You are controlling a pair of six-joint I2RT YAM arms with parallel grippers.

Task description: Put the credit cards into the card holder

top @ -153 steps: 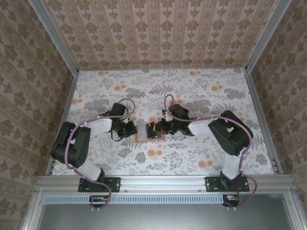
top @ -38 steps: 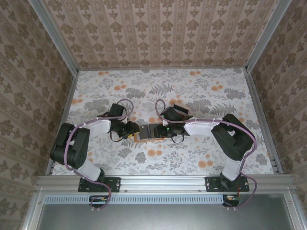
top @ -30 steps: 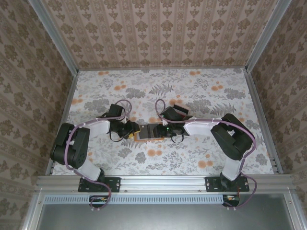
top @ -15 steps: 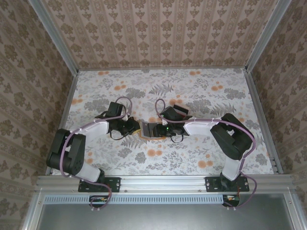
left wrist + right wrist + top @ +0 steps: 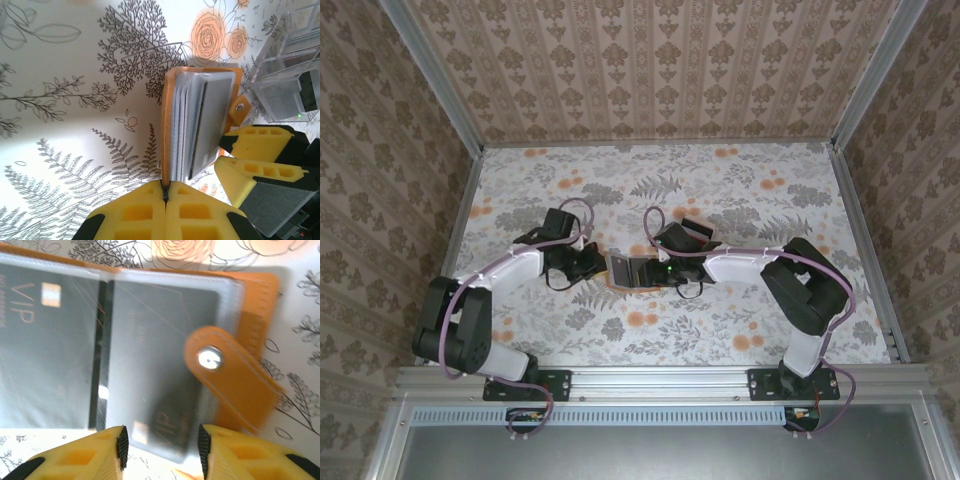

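Observation:
The orange card holder (image 5: pixel 200 71) lies open with its left side raised, grey clear sleeves fanned out. My left gripper (image 5: pixel 165 187) is shut on the edge of its orange cover. In the right wrist view the card holder (image 5: pixel 252 305) shows a dark VIP credit card (image 5: pixel 45 340) in the left sleeve. A second dark VIP card (image 5: pixel 170 425) sticks out of the right sleeve, between the fingers of my right gripper (image 5: pixel 160 437). Those fingers stand apart and clear of the card's edges. From above, the holder (image 5: pixel 623 270) sits between both grippers.
A clear slotted rack (image 5: pixel 287 75) stands just behind the holder, close to my right gripper's yellow fingers (image 5: pixel 255 145). The holder's snap tab (image 5: pixel 225 370) lies folded over the right sleeve. Flower-patterned table (image 5: pixel 720 190) stretches open behind the arms, walled on three sides.
My left gripper has closed onto the holder's cover edge and its arm has lifted. The holder's left side has tipped up from lying flat. The right arm has barely moved.

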